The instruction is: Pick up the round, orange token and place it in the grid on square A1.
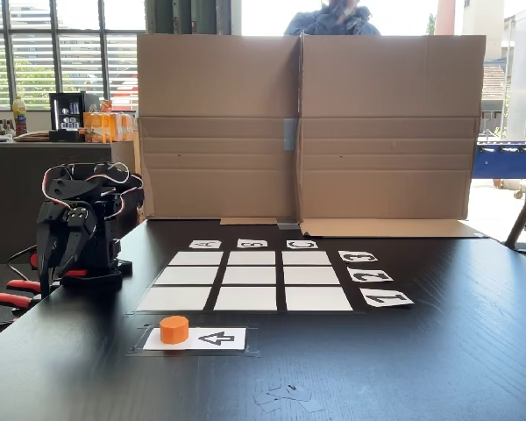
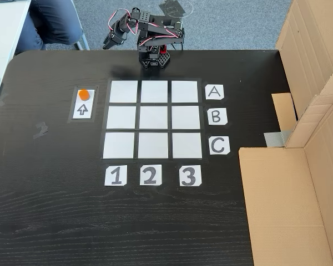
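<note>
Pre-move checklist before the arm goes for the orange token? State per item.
1. Token on the arrow card, upright, nothing on top of it: ok.
2. Path from arm to token free of obstacles on the table: ok.
3. Square A1, where row A meets column 1 in the overhead-style fixed view, unoccupied: ok.
4. All nine cells of the grid bare: ok.
5. Claw raised out to the side of the arm base, away from the token: ok.
6. Claw open enough to grasp: not yet, gap narrower than the token.
</note>
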Controlling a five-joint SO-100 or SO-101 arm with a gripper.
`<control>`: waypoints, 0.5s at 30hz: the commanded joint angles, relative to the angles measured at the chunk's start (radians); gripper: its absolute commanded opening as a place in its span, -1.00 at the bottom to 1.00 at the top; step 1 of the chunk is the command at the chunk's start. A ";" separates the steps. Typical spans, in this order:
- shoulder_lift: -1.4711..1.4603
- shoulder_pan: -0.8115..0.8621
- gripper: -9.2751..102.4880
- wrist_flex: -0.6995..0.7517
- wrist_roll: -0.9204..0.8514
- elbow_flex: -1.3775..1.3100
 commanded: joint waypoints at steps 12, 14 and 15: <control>-0.399 -0.064 -0.56 0.189 -0.005 -0.505; -0.448 -0.081 -0.54 0.209 -0.006 -0.554; -0.471 -0.092 -0.53 0.222 -0.008 -0.577</control>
